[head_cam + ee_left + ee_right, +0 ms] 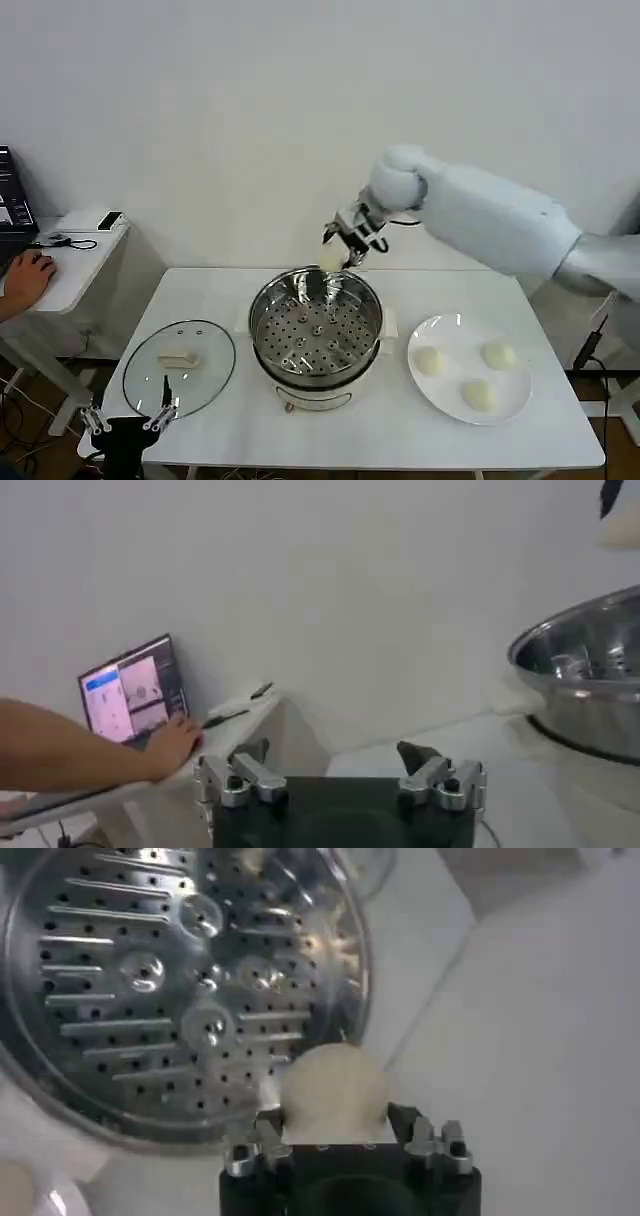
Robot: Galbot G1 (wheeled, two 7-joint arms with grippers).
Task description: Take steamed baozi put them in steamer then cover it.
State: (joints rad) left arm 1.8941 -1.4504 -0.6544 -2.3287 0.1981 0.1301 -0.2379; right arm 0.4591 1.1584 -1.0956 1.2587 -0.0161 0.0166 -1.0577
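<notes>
The shiny steel steamer (316,330) stands mid-table, its perforated tray (180,978) bare. My right gripper (340,252) hangs above the steamer's far rim, shut on one cream-white baozi (333,1091). Three more baozi (430,361) (498,354) (481,396) lie on the white plate (452,330) to the right. The glass cover (180,366) with its cream bar handle lies flat on the table left of the steamer. My left gripper (128,424) is parked high above the table's front left edge, open with nothing between its fingers (250,752).
A side desk (70,262) with a laptop (134,688) stands to the left, where a person's hand (27,277) rests. A white wall lies behind the table. Bare tabletop (350,430) lies in front of the steamer.
</notes>
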